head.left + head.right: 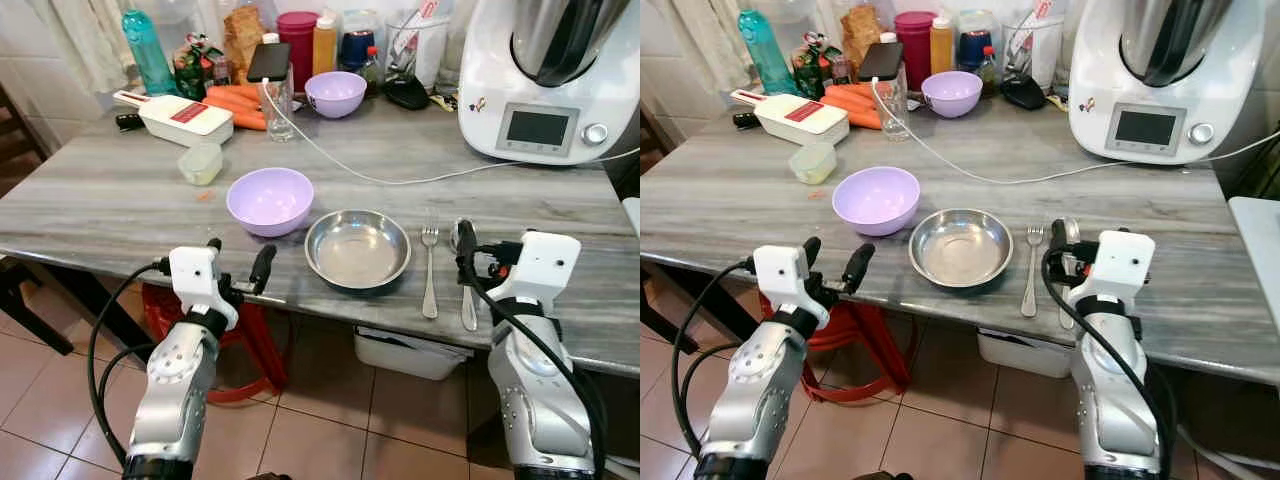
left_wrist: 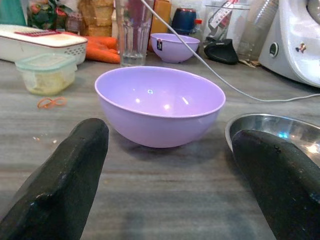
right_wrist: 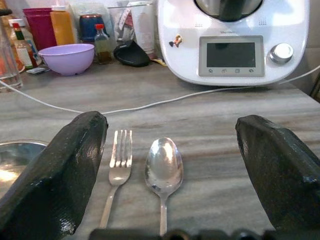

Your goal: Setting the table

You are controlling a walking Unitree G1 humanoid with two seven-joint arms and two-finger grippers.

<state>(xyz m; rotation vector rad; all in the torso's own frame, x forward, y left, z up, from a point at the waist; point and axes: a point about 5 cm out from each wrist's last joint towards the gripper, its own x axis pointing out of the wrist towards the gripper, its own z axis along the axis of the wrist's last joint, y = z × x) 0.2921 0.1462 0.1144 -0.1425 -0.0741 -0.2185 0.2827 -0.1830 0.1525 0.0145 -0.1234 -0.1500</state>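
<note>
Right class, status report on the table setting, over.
Both hands open: left hand by purple bowl, right hand over spoon. Fork beside metal plate. Nothing blocking.

Spoon handle partly hidden behind right gripper. Steel dish cut by a black finger in left wrist view. White kitchen machine cropped at top edge. Bottle labels at table's back too small to read.
</note>
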